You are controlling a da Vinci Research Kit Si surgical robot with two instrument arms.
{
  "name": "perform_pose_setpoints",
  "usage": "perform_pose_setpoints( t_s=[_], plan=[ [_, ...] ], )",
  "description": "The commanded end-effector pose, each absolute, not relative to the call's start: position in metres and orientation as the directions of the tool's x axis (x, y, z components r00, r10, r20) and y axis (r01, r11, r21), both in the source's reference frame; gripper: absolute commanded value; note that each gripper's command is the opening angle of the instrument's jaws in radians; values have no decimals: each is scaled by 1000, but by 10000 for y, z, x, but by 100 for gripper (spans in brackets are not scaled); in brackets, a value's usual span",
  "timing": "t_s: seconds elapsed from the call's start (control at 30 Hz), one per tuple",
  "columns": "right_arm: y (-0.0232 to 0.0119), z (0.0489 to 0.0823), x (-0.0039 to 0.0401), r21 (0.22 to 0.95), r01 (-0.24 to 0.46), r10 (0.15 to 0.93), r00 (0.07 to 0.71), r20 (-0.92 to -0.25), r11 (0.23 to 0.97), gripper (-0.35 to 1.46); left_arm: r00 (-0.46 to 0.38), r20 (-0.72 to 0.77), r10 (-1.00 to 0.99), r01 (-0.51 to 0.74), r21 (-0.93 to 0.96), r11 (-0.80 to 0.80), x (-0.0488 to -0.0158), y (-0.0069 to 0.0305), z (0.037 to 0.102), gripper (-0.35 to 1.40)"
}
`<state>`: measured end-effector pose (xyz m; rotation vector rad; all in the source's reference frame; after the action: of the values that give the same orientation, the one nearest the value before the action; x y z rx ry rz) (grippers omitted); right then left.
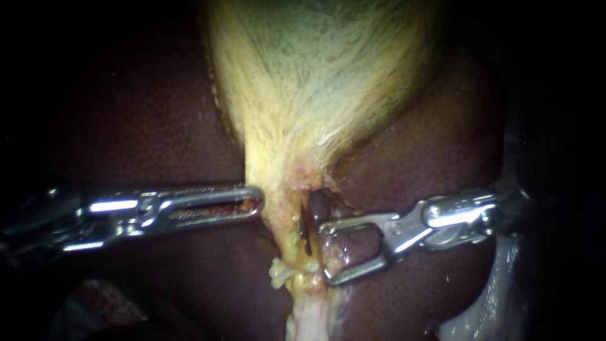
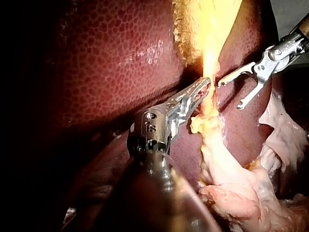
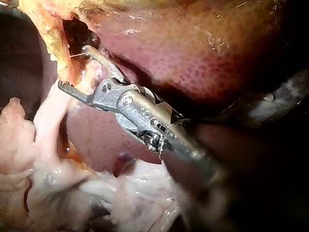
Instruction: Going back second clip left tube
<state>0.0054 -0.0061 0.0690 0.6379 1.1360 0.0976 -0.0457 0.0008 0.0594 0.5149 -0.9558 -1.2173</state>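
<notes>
Liver [image 1: 158, 126] dark, fills the field. Gallbladder [image 1: 315, 76] narrows to a pale tube [image 1: 285, 233] running straight down from its neck. Right instrument [image 1: 323, 252] lies crosswise to the tube, jaws agape and empty, tips just beside its right flank. Way out is likely back along its own shaft. Left instrument [image 1: 255, 203]: jaws closed, tip touching the opposite flank. Thin dark strip [image 1: 305, 230] on the tube, maybe a clip, unsure.
</notes>
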Motion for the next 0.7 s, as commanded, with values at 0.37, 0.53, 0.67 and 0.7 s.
perform_pose_setpoints(
  t_s=[0.37,0.53,0.67,0.7],
  plan=[
    [-34,654,24,463,247,336,423,-842,851,60,46,336,-941,549,778,305,-458,9,602,-35],
    [-35,650,24,459,250,331,422,-844,853,60,45,338,-940,550,777,306,-460,12,614,-35],
    [-36,650,24,454,252,325,421,-847,855,60,46,341,-939,551,776,308,-462,16,631,-35],
    [-36,650,23,449,255,320,420,-849,857,60,48,340,-939,553,774,309,-463,18,636,-35]
  ],
)
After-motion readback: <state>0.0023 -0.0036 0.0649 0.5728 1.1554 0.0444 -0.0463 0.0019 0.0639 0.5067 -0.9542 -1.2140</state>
